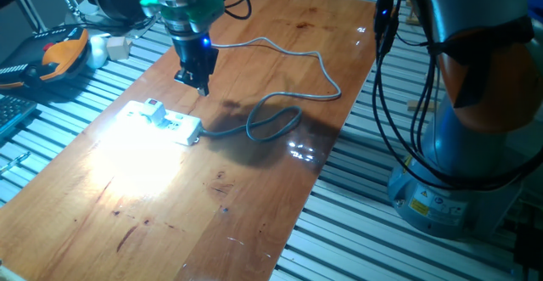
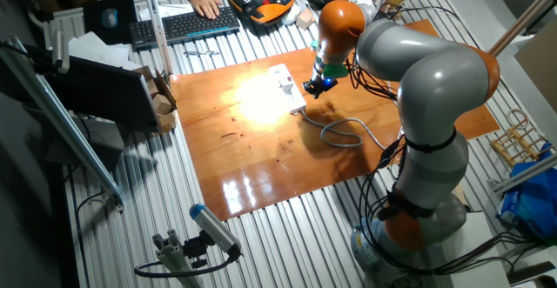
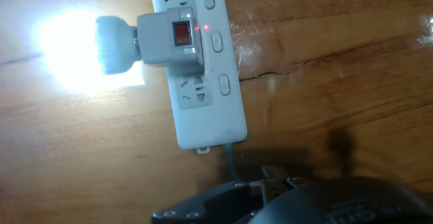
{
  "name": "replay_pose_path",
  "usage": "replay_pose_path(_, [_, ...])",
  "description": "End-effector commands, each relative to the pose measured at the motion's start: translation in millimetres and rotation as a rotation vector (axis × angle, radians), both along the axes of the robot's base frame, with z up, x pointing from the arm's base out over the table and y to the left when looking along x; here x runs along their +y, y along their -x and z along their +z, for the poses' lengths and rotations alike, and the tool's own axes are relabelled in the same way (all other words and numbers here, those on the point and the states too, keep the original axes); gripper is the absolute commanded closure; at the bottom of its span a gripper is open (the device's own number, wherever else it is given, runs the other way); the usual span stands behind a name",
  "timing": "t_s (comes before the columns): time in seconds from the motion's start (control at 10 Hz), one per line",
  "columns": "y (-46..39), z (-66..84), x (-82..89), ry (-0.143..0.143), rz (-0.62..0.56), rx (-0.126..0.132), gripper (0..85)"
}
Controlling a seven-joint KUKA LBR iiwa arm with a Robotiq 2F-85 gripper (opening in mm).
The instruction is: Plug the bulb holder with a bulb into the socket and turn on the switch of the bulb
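— Bulb holder (image 3: 169, 38) where?
— Plugged into the socket (image 3: 203, 82), in an outlet partway along the strip, seen from the hand view. Sits crosswise, overhanging the strip's left edge. Red rocker switch (image 3: 181, 33) on its top face.

— Bulb?
— Bulb (image 3: 115, 42) joined to the holder's left end, lit, washing out the wood around it. Only the ribbed base readable; the rest lost in glare.

— Anything else in the strip?
— Other outlets bare, each beside an oval button. Tiny red light near the holder. Far end of the strip cut off by the top edge of the hand view.

— Gripper?
— Gripper (image 1: 197, 79) above the tabletop (image 1: 212, 205), apart from the strip, just beyond its cable end. Nothing held. Fingers dark and close together in one fixed view; fully closed. In the hand view only a blurred dark edge at the bottom.

— Farther off?
— Grey cable (image 1: 280, 115) leaving the strip's end, looping once, then trailing toward the far side of the tabletop.
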State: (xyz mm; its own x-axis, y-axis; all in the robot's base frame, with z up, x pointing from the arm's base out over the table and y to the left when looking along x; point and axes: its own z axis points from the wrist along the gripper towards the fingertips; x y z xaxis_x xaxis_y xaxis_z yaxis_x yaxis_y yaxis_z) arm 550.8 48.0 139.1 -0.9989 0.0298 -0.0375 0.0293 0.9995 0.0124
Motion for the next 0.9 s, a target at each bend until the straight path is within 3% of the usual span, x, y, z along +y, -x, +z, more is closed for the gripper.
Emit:
replay_pose_path(0.0, [0.3,0.0,-0.5,-0.013,0.013,-0.012,85.0])
replay_pose_path(0.4, [12.1,20.5,2.1,-0.021,-0.003,-0.015,85.0])
replay_pose_path(0.6, [12.1,34.5,2.1,-0.020,-0.005,0.004,85.0])
replay_pose_path(0.8, [10.4,42.9,-1.5,-0.012,-0.002,0.002,85.0])
